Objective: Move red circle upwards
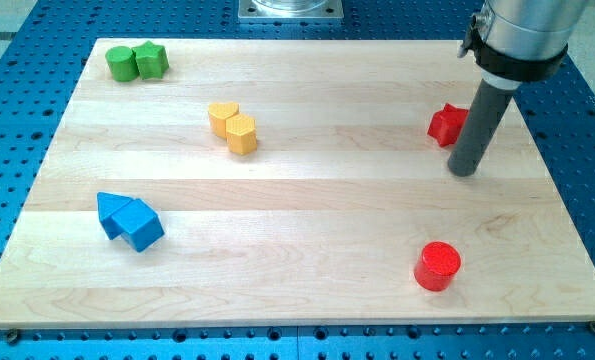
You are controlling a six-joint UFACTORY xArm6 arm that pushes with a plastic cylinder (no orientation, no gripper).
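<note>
- A pale wooden desk lies on a blue perforated base; a metal mount sits at the view's top edge.
- Nearest me, at the view's bottom right, the red circle stands alone on the desk, well apart from everything else.
- At the view's lower left, two blue blocks touch each other; their shapes are angular, hard to name exactly.
- Further up, my tip rests on the desk, well above the red circle and slightly to its right.
- Just beside the rod, on its left, a red star-like block is partly hidden by it.
- Left of centre, two yellow blocks touch.
- Farthest, at the view's top left, a green cylinder touches a green star.
- There are no jaws on this arm, so nothing is grasped.
</note>
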